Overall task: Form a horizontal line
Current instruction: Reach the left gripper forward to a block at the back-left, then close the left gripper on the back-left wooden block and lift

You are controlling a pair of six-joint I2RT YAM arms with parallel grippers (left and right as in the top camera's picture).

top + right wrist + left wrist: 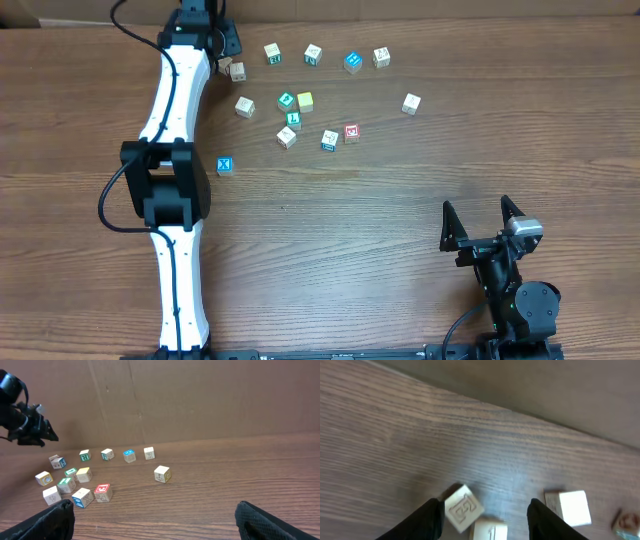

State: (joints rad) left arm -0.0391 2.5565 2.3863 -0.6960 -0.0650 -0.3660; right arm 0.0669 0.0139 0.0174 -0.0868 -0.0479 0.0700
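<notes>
Horizontal line: not yet formed. Its four members lie in a loose cluster at the far middle of the table (400,260). The green cube with white mark (287,100) sits farthest, just beside the plain yellow cube (305,101) on its right. The green "L" cube (293,120) is just nearer and the white cube (286,137) nearer again, so these three run near-to-far, not left-to-right. The red-faced cube (351,132) stands apart to the right. The blue "X" cube (224,165) lies alone to the left.

Step in hand, as judged: early gathering. The left gripper (230,66) is at the far-left edge of the scatter, away from the cluster. In the left wrist view its jaws stand apart, straddling a tilted pale cube (464,508) and a second pale cube (490,531). A gap shows beside the right-hand finger, so no clamp is evident. The right gripper (476,208) sits near right, jaws spread wide, holding nothing.

Next move, as judged: isolate one cube before closing. The tilted cube is skewed to the fingers and crowded by its neighbour, so a squeeze here could trap both or spin one out.
</notes>
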